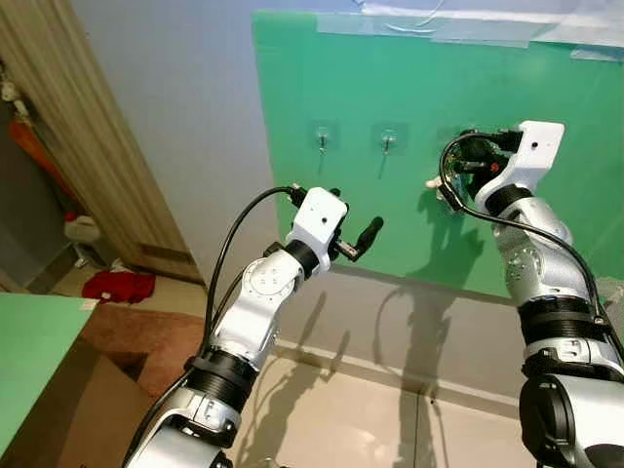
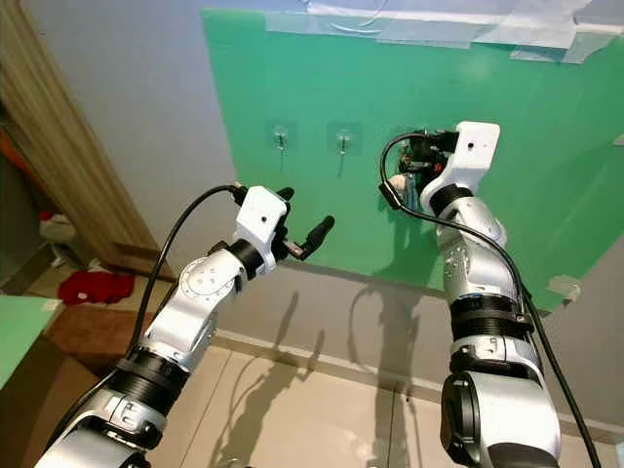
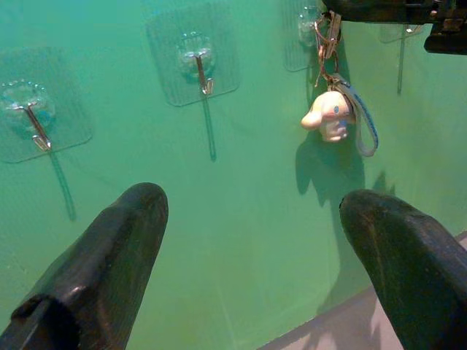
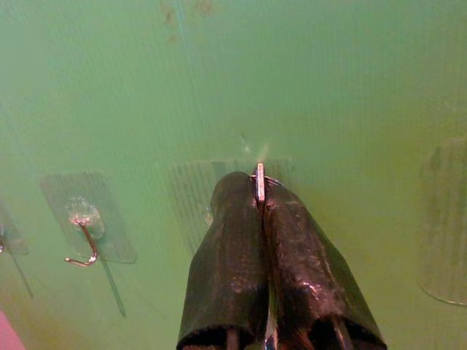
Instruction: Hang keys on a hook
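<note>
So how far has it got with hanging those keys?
Nearly there. The right gripper, shut on the metal key ring, holds it against a clear adhesive hook pad on the green wall panel; the white plush charm dangles below. Still left: letting go. The left gripper waits open.

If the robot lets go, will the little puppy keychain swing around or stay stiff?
Probably swing: the puppy charm dangles loosely below the right gripper, which pinches its ring at a hook. Its blue strap droops, so likely floppy. It looks small, probably light.
</note>
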{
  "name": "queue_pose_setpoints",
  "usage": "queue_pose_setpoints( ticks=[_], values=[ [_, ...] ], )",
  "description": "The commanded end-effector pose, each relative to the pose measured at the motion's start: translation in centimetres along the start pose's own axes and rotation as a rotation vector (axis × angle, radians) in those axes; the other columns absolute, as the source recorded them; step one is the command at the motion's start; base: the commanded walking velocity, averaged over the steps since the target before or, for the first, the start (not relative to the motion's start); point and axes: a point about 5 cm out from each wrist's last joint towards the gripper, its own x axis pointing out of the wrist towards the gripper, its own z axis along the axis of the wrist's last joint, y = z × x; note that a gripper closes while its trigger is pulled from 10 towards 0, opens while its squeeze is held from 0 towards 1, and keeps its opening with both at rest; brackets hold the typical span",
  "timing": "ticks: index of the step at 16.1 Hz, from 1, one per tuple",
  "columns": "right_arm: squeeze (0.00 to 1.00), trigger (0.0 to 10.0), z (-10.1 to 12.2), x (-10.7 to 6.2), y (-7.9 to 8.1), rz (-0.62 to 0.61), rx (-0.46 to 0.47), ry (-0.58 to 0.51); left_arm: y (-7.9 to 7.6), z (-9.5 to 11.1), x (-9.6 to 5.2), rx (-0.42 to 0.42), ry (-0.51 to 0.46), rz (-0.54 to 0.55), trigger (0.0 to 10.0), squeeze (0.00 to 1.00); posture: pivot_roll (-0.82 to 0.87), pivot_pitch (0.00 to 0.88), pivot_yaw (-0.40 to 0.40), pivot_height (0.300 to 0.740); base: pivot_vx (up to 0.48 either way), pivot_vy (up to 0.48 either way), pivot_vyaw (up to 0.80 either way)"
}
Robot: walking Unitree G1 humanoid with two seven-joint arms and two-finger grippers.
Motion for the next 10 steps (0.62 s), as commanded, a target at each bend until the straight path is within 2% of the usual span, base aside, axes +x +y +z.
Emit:
queue_pose_setpoints(
  ticks=[1, 5, 6, 10],
  values=[
    [0.00, 0.0, -1.9, -0.4, -0.4, -0.030, 0.028, 0.088, 0.5, 0.0, -0.1, 0.016, 0.005, 0.015, 10.0, 0.00, -0.12, 0.000, 0.078, 0.731, 0.000, 0.000, 0.00],
    [0.00, 0.0, -2.2, -0.5, -0.6, -0.039, 0.053, 0.094, 0.4, 0.0, -0.2, 0.021, 0.005, 0.017, 10.0, 0.00, -0.12, 0.000, 0.063, 0.731, 0.000, 0.000, 0.00],
    [0.00, 0.0, -2.2, -0.6, -0.9, -0.045, 0.068, 0.097, 0.2, 0.1, -0.1, 0.024, 0.002, 0.020, 10.0, 0.00, -0.13, 0.000, 0.030, 0.731, 0.000, 0.000, 0.00],
    [0.00, 0.0, -2.1, -0.5, -0.7, -0.027, 0.059, 0.096, -0.5, -0.2, -0.3, 0.006, -0.002, 0.032, 10.0, 0.00, -0.13, 0.000, 0.019, 0.731, 0.000, 0.000, 0.00]
  ],
)
